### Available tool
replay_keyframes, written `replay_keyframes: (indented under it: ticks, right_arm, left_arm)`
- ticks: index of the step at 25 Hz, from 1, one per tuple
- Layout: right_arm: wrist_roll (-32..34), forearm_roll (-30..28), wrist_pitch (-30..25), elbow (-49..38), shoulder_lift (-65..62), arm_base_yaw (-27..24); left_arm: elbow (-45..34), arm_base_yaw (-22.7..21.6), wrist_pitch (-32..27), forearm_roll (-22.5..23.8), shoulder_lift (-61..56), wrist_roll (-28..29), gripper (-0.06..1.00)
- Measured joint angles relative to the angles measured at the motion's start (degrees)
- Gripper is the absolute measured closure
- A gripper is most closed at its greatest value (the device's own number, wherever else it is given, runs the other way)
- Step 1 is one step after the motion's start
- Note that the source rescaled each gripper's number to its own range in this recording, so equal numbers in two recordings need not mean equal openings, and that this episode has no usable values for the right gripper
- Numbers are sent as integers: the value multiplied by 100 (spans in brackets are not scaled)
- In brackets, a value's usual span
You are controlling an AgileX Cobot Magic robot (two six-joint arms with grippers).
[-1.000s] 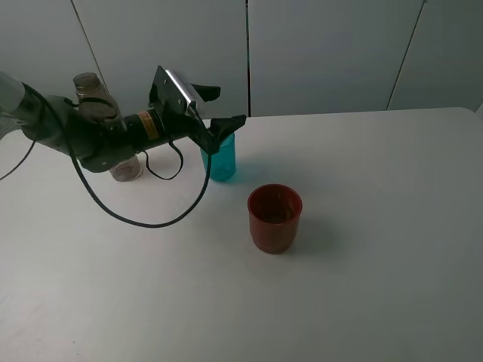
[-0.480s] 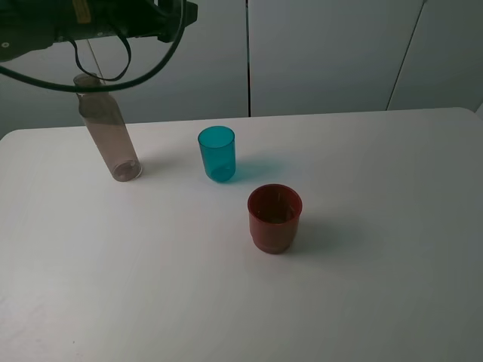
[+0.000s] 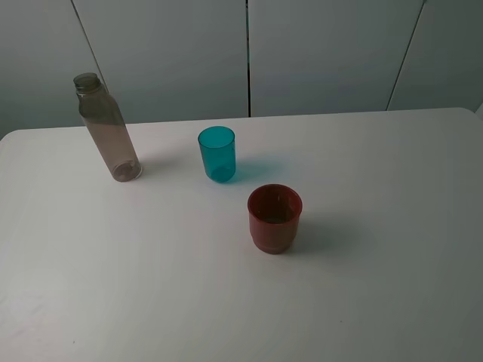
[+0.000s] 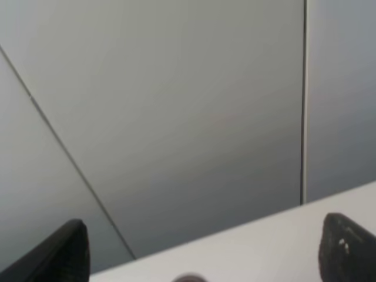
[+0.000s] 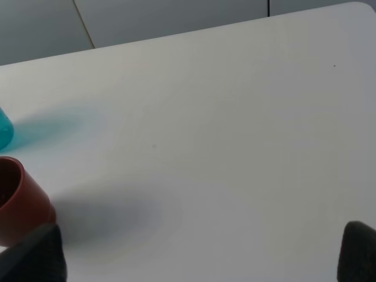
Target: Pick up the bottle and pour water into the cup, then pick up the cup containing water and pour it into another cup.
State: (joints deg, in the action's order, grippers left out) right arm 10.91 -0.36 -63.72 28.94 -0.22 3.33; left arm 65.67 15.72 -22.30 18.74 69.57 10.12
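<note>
Exterior high shows the bottle [image 3: 106,127], the cup [image 3: 217,153] and another cup [image 3: 275,218] standing upright and apart on the surface [image 3: 362,286], nothing held, my left claw [image 4: 200,249] spread wide, the right claw [image 5: 202,258] wide too.

White table [image 3: 392,226], grey wall panels [image 3: 324,53]

The left pincer [image 4: 202,249] is wide open, its two black fingertips [image 4: 59,252] far apart. Behind it are a grey wall [image 4: 176,106] and the white desk [image 4: 276,247].
</note>
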Motion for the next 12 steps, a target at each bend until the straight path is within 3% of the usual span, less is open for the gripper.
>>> replay_keyframes:
  ticks: [5,12]
  right_arm:
    - [0,0,0,0,0,0]
    - [0,0,0,0,0,0]
  left_arm:
    - [-14,-272,-1512,-1068,-896,-777,-3]
    - [-793,-304,-2392,-1292,-2694,-883,-3]
